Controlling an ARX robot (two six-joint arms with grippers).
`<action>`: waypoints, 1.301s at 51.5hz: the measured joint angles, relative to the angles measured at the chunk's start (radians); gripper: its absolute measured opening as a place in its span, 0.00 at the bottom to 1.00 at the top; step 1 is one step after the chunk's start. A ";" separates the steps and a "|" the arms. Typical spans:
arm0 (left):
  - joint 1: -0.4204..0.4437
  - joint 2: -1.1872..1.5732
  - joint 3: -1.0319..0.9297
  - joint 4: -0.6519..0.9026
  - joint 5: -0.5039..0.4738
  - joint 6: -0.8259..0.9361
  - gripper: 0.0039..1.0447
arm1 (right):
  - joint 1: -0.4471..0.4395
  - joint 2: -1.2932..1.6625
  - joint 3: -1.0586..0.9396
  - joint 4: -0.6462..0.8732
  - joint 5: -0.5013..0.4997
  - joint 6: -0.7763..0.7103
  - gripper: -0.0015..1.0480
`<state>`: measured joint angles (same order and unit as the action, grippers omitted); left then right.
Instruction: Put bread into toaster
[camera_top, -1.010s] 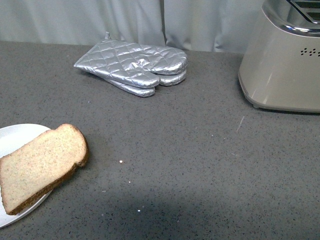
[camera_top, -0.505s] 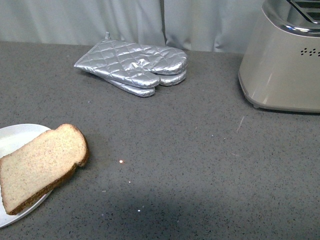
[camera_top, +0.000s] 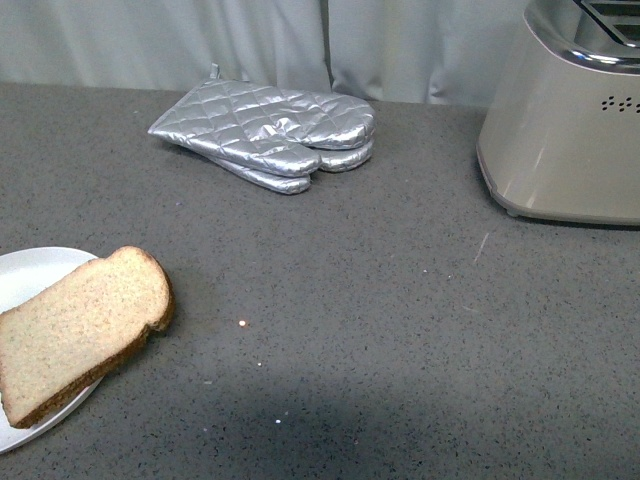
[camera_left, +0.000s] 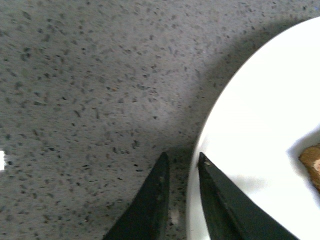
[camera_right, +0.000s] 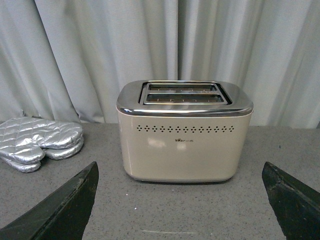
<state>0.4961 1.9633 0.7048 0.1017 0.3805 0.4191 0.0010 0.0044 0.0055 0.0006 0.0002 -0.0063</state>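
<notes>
Bread (camera_top: 80, 335) and plate (camera_top: 30, 270) have slid slightly left; the slice lies flat, overhanging the rim. Left pincer (camera_left: 182, 159), almost pressed together, straddles that rim; right pincer (camera_right: 180, 166), spread wide, faces the toaster (camera_right: 184, 150). Light, soft, crumbly: probably best pinched gently at the overhanging crust.

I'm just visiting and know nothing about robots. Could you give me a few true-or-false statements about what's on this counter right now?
1. The bread lies on a white plate. True.
2. A slice already sits in the toaster. False: both slots look empty.
3. The silver oven mitts rest on top of the toaster. False: they lie on the counter by the curtain, apart from it.
4. The right gripper is wide open and faces the toaster. True.
</notes>
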 joint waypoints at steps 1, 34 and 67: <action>0.000 0.000 0.000 -0.001 0.005 -0.002 0.18 | 0.000 0.000 0.000 0.000 0.000 0.000 0.91; -0.167 -0.112 -0.024 0.047 0.095 -0.362 0.03 | 0.000 0.000 0.000 0.000 0.000 0.000 0.91; -0.702 -0.227 -0.106 0.213 0.038 -0.746 0.03 | 0.000 0.000 0.000 0.000 0.000 0.000 0.91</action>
<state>-0.2054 1.7363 0.5991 0.3149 0.4183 -0.3271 0.0010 0.0044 0.0055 0.0006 0.0002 -0.0063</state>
